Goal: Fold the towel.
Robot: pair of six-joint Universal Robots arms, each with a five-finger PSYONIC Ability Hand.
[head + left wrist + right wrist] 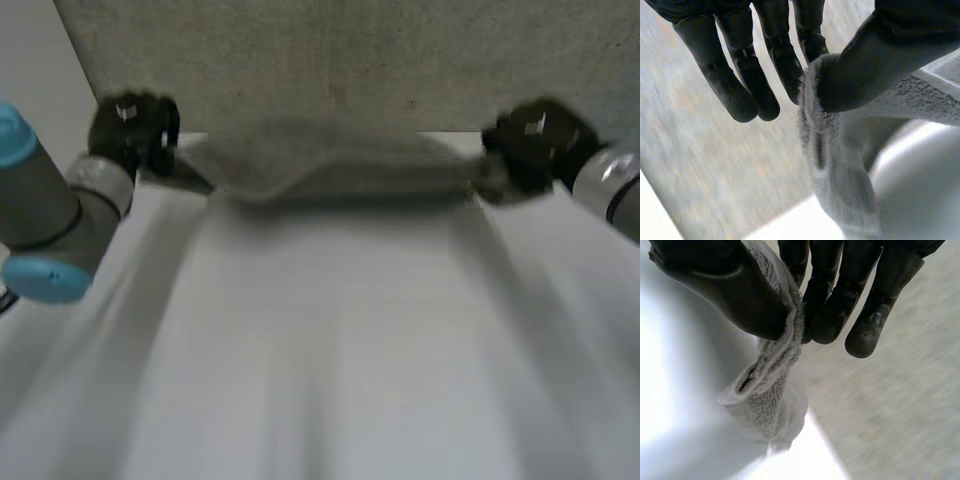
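At the far edge of the white table, the grey towel ran as a narrow band between the 2 hands, with a dark shadow on the tabletop just under it and a slight sag toward its left half. The left hand had the towel's left end and the right hand its right end, the 2 well apart. Seen from the left wrist, the thumb pressed a doubled terry edge against the side of the nearest finger, so that hand was closed on the cloth in a pinch. Its other fingers reached out straight and touched nothing. Below that pinch the towel hung down toward the white tabletop. Seen from the right wrist, the thumb clamped a fold of the towel against the straight fingers, a matching pinch. The layered edge of the cloth drooped open just beneath it. Beyond the table lay a grey speckled surface. The left arm, with its grey joint and light-blue caps, came in over the table's left side, and the right arm entered at the right.
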